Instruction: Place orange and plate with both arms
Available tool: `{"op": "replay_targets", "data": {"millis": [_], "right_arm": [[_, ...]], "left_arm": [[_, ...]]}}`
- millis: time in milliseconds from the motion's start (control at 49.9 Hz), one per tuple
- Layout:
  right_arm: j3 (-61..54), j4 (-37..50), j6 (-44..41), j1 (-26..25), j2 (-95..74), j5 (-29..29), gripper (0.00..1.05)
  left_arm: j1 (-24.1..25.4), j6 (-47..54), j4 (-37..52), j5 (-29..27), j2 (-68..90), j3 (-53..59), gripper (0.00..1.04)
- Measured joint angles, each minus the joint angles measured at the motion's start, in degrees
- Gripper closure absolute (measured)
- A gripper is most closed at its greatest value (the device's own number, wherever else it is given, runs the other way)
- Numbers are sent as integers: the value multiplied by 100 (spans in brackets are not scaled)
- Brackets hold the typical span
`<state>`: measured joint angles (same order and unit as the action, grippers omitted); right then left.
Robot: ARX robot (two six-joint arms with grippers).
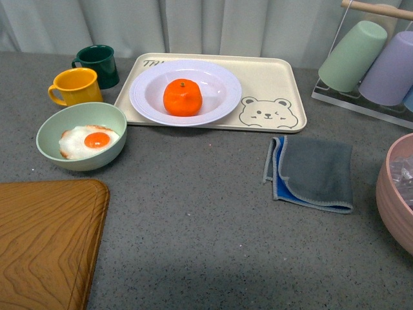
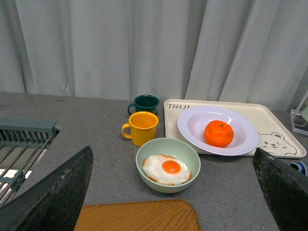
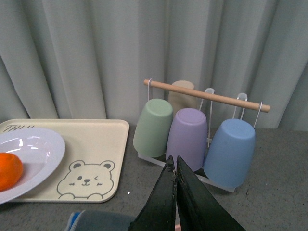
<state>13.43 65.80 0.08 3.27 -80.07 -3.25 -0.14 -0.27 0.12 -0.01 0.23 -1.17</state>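
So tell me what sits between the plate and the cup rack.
In the front view only the bare right part of the beige tray, with its bear drawing, and a strip of bare counter lie between the plate and the cup rack.

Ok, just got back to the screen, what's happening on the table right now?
Nothing is being held. The orange sits in the white plate, and the plate rests on the bear tray. Neither arm shows in the front view. From the wrist cameras, the left gripper is open and back near the egg bowl, and the right gripper is shut, facing the cup rack.
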Motion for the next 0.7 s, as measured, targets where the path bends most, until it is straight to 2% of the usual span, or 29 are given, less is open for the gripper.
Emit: {"op": "replay_targets", "data": {"millis": [60, 140, 701], "right_arm": [[-203, -120, -2, -192, 302, 293, 104], [-435, -302, -2, -304, 726, 291, 104], [-1200, -2090, -2, -315, 3283, 315, 104]], "left_arm": [[0, 0, 0, 0, 0, 0, 7], [0, 0, 0, -2, -2, 0, 7], [0, 0, 0, 0, -2, 0, 7]]}}
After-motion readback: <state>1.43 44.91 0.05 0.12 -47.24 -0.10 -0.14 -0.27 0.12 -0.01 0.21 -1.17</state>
